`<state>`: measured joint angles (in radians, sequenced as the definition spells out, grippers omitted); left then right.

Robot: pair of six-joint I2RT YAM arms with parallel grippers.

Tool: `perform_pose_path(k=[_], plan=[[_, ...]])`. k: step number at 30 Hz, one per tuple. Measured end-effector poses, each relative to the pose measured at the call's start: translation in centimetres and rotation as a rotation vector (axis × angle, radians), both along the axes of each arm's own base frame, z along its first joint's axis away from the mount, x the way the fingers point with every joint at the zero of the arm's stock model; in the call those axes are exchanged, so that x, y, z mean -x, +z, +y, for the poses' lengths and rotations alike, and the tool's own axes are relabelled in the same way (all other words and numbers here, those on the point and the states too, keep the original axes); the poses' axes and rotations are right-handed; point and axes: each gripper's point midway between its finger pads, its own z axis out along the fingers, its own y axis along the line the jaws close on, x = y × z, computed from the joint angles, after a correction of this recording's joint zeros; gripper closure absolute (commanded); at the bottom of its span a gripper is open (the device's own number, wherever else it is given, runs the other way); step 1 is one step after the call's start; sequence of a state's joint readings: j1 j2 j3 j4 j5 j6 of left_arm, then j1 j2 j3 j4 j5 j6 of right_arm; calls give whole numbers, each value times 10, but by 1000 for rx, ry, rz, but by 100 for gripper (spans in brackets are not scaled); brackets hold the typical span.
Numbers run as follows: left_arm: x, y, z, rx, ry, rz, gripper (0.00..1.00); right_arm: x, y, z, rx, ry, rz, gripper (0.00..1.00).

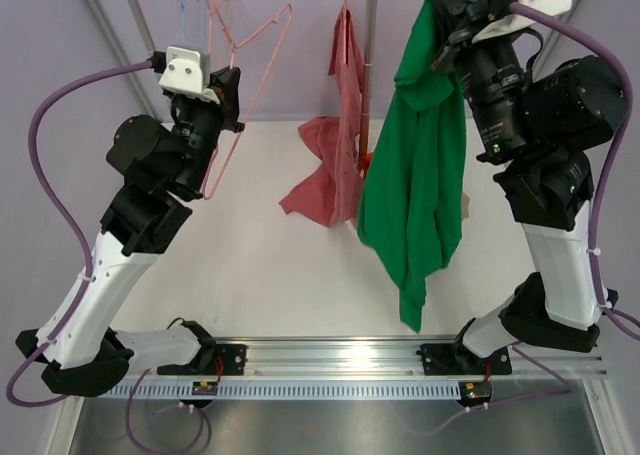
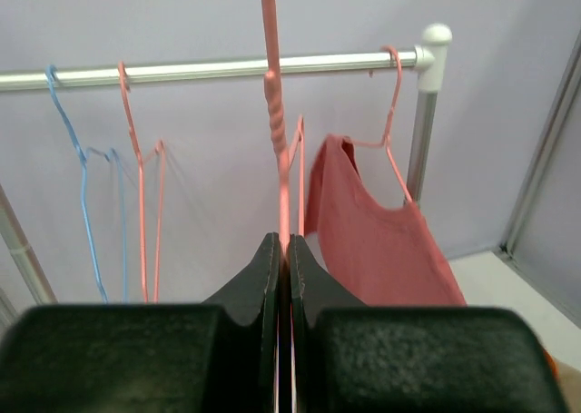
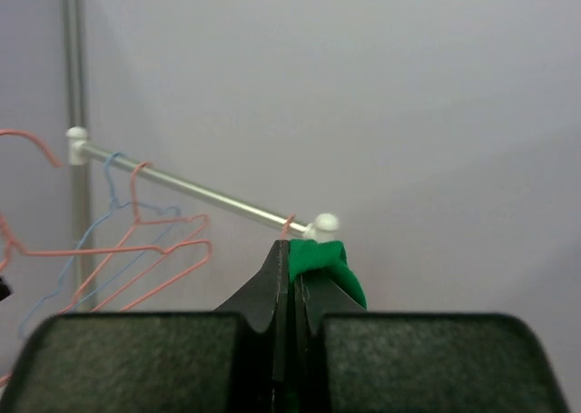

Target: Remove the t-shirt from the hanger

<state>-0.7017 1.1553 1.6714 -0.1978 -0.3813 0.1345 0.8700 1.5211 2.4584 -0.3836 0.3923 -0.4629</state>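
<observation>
T-shirt (image 1: 412, 175) pinched in right pincer (image 3: 289, 257), draping below it; left pincer (image 2: 283, 250) pressed onto pink hanger (image 2: 269, 95).

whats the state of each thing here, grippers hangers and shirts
left gripper, shut on pink hanger
pink hanger, bare, held
right gripper, shut on green t-shirt
green t-shirt, off the hanger, dangling
red t-shirt, hanging from rail
blue hanger, bare, on rail
second pink hanger, bare, on rail
</observation>
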Motion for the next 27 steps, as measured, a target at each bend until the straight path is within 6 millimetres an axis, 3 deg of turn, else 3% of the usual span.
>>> perform_pose_path(k=[5, 9, 11, 14, 16, 19, 24, 27], plan=[[-6, 17, 0, -5, 28, -75, 100, -9, 29, -41, -42, -144, -111, 100], [-23, 18, -7, -20, 53, -102, 100, -18, 53, -64, -78, -239, -198, 100], [-35, 13, -11, -32, 65, -98, 100, -29, 56, -70, -78, -282, -216, 100], [-56, 0, -12, -55, 87, -74, 100, -56, 43, -75, -51, -330, -191, 100], [-68, -7, -10, -65, 103, -61, 100, -81, 23, -78, -37, -350, -137, 100], [-82, -13, -5, -70, 130, -57, 100, -115, -33, -72, 6, -352, -14, 100], [-98, -11, 0, -72, 148, -65, 100, -154, -153, -51, 29, -308, 223, 100], [-103, -6, 1, -69, 152, -79, 100, -169, -250, -48, -8, -262, 423, 100]])
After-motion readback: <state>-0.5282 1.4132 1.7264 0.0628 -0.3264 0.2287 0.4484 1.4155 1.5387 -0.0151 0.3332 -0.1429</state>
